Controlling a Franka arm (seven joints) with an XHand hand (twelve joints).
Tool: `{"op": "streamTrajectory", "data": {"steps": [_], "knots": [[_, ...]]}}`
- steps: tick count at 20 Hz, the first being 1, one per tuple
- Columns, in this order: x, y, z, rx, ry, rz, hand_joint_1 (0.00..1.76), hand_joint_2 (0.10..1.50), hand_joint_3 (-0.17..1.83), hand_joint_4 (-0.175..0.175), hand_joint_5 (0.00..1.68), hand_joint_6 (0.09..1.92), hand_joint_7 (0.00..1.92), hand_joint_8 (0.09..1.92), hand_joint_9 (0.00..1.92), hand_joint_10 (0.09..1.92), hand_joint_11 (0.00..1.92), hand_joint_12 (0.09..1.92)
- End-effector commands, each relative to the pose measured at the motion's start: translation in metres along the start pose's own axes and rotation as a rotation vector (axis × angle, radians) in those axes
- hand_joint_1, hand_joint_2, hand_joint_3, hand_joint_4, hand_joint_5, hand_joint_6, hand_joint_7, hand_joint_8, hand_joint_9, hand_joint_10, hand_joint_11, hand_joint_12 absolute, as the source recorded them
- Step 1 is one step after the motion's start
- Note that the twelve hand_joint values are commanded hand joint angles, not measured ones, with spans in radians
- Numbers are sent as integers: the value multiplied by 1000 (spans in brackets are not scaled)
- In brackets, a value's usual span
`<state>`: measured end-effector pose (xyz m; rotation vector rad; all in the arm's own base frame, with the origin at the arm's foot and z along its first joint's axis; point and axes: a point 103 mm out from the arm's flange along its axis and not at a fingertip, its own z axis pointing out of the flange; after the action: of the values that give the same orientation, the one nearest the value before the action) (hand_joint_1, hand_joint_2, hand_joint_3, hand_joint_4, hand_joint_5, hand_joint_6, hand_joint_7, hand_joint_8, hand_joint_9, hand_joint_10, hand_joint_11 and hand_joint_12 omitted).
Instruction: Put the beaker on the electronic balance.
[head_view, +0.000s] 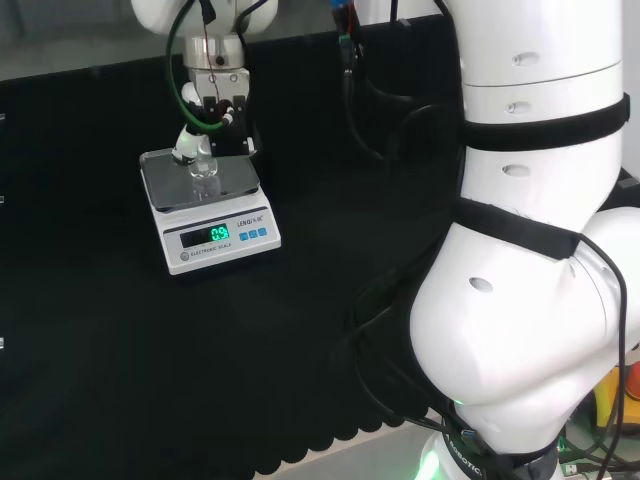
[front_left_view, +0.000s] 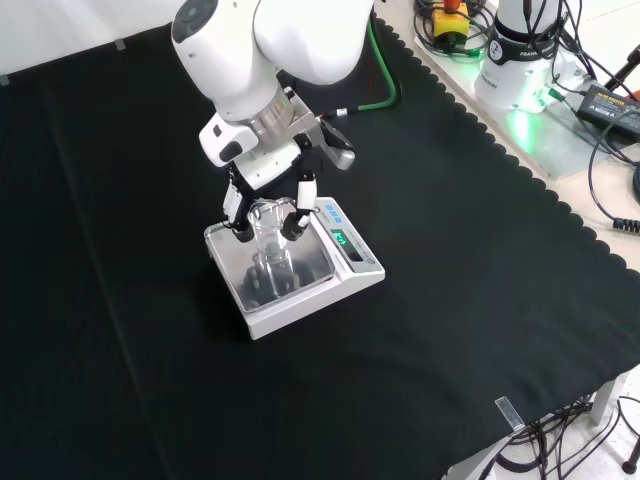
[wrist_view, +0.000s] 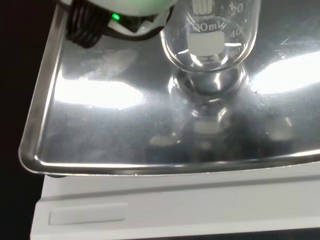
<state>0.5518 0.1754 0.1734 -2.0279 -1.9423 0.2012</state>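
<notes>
Robot hand of mine curls round the empty glass beaker, held just above the balance pan, left of centre in the front view.

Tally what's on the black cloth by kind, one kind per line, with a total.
Glass beaker: 1, held just above the balance's steel pan, the hand around it
Electronic balance: 1
Total: 2
</notes>
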Motion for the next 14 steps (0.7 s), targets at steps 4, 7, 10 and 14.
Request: {"op": "streamTrajectory", "data": {"steps": [4, 7, 10, 14], "knots": [[4, 3, 7, 4, -27, 12, 1218, 702, 775, -166, 768, 795, 887, 836, 1306, 287, 1442, 582], [5, 3, 8, 6, -32, 14, 1218, 703, 775, -166, 767, 796, 887, 837, 1306, 286, 1440, 582], [5, 3, 8, 4, -38, 19, 1220, 702, 774, -166, 766, 797, 886, 838, 1305, 286, 1438, 582], [5, 4, 10, 12, -43, 24, 1221, 702, 774, -166, 763, 798, 884, 839, 1303, 286, 1437, 582]]}}
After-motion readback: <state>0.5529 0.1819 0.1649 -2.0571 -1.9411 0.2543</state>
